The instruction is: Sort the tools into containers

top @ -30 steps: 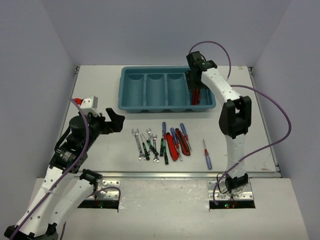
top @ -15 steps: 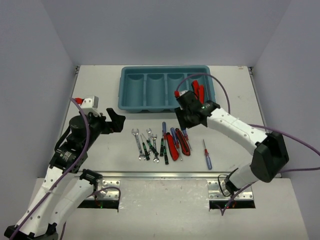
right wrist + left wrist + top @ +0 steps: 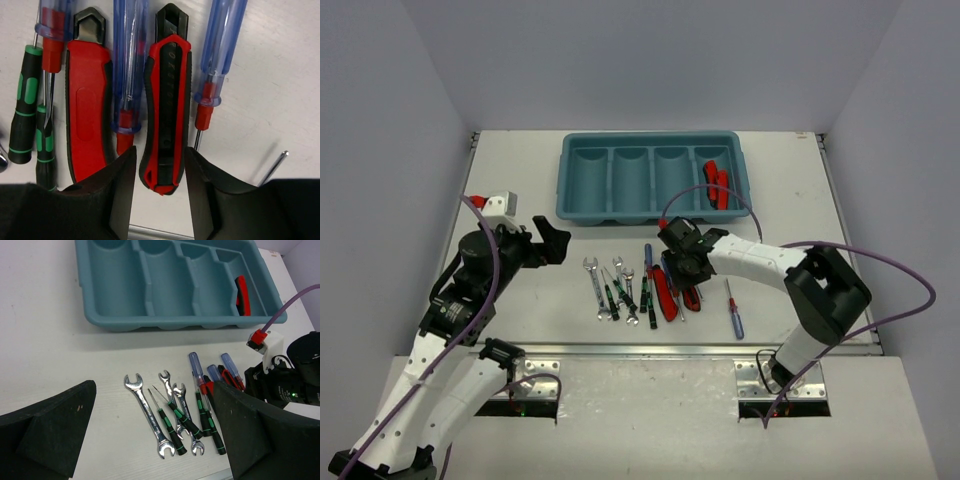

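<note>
The teal tray (image 3: 650, 137) stands at the back of the table, and two red-and-black knives (image 3: 716, 185) lie in its rightmost compartment. The other tools lie in a row in front of it: silver wrenches (image 3: 594, 285), green-black drivers (image 3: 612, 300), blue-handled screwdrivers (image 3: 127, 65) and two more knives. My right gripper (image 3: 682, 272) is open and low over this row. Its jaws stand either side of one red-and-black knife (image 3: 167, 100), with small gaps. The other knife (image 3: 89, 110) lies just to its left. My left gripper (image 3: 552, 243) is open and empty, left of the row.
A lone blue-handled screwdriver (image 3: 733, 310) lies apart at the right of the row. In the left wrist view the tray (image 3: 150, 322) and the wrenches (image 3: 147, 415) show between the open fingers. The table's metal front edge is close in front of the tools.
</note>
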Tool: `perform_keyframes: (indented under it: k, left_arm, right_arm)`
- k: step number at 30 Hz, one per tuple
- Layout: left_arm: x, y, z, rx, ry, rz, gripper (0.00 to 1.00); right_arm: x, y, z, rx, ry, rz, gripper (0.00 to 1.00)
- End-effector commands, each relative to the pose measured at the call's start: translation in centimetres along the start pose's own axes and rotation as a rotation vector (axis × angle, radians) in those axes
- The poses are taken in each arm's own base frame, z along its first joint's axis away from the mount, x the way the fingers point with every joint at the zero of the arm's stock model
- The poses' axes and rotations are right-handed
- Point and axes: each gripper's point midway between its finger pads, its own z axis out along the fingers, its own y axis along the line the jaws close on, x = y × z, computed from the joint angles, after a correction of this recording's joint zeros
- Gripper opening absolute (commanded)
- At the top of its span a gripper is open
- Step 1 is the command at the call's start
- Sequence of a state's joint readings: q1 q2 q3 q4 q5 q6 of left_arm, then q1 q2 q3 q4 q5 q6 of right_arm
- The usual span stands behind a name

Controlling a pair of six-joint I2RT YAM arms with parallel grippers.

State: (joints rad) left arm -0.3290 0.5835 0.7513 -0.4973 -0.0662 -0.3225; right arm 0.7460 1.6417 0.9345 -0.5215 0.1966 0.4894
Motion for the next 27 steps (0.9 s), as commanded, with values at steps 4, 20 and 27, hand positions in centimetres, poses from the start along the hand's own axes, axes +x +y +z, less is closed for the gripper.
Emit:
perform_keyframes:
  k: [4, 20, 27]
  left_arm:
    - [-0.7, -0.8, 0.2, 0.031, -0.028, 0.003, 1.0]
    - [-0.6, -0.8, 0.2, 0.034, -0.026, 0.004, 1.0]
    - [-0.6, -0.8, 0.3, 0.031, -0.025, 0.004, 1.0]
  right_arm:
    - [1.6, 0.7, 2.1, 0.003, 0.031, 0.02, 0.43]
    - [3.4, 1.1, 2.8, 0.024, 0.071, 0.014, 0.19]
    - [0.0, 0.9, -1.5, 0.03, -0.051, 0.007, 0.04]
